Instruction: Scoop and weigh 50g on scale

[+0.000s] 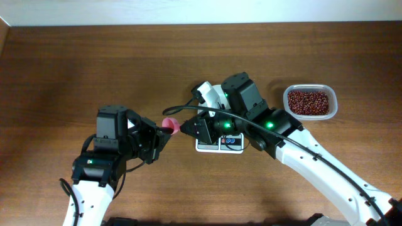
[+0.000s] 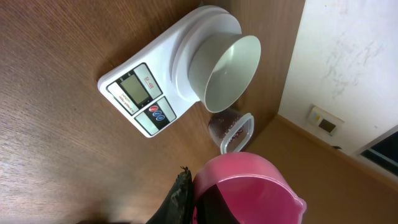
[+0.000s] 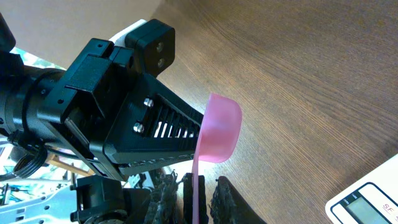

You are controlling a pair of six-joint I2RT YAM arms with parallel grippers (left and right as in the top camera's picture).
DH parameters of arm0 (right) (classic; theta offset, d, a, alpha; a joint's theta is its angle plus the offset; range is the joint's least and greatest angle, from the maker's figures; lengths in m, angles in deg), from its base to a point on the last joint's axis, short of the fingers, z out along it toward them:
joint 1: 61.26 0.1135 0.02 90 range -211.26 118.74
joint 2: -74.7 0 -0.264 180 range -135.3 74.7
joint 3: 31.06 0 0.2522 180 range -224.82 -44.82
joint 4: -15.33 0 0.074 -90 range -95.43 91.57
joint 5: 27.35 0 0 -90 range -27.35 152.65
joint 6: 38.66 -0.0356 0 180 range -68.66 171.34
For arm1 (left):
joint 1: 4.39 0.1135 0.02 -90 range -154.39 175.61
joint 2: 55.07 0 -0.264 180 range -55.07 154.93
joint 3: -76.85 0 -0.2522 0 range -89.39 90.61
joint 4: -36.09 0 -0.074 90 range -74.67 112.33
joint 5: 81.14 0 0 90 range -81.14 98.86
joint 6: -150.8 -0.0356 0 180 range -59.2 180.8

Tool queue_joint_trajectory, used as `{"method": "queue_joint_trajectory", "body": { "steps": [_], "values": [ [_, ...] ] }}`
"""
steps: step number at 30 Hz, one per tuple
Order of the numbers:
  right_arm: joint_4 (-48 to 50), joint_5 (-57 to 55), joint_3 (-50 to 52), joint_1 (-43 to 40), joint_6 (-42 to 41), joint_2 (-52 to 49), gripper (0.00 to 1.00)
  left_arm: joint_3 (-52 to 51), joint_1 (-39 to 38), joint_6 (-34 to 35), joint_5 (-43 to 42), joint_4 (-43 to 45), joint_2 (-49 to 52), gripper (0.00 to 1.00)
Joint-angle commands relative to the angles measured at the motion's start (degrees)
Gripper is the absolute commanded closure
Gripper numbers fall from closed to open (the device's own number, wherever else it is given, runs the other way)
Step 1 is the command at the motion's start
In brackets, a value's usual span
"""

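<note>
left hand (image 1: 164, 130) gripped the pink scoop (image 1: 171, 125) by its bowl, right hand (image 3: 199, 202) straddled its handle, grip there unclear, scale (image 2: 134, 93) stood nearby

The desk (image 1: 94, 63) is viewed from straight above. The left wrist camera is pointed from close at the scale (image 2: 146, 93), the right wrist camera leftwards; the pink scoop (image 3: 219, 130) is shared by all.

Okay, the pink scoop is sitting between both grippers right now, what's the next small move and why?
Likely close the right gripper on the handle of the pink scoop, which lies between its parted fingers, so the left gripper, pinching the scoop's bowl end, can let go. The red beans sit on the right arm's side.
</note>
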Motion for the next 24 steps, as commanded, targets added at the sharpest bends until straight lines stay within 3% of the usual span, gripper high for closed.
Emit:
{"method": "queue_joint_trajectory", "body": {
  "steps": [1,9,24],
  "values": [
    [-0.13,0.55,-0.44,0.35,0.17,-0.17,0.77,0.31,-0.94,0.33,-1.22,0.2,0.0,1.0],
    [-1.01,0.55,-0.44,0.31,0.17,-0.17,0.78,0.31,-4.55,0.31,6.36,-0.15,0.0,1.0],
    [-1.66,1.42,-0.44,0.31,0.17,-0.17,0.79,0.31,-2.1,-2.25,2.82,-0.09,0.0,1.0]
  ]
}}
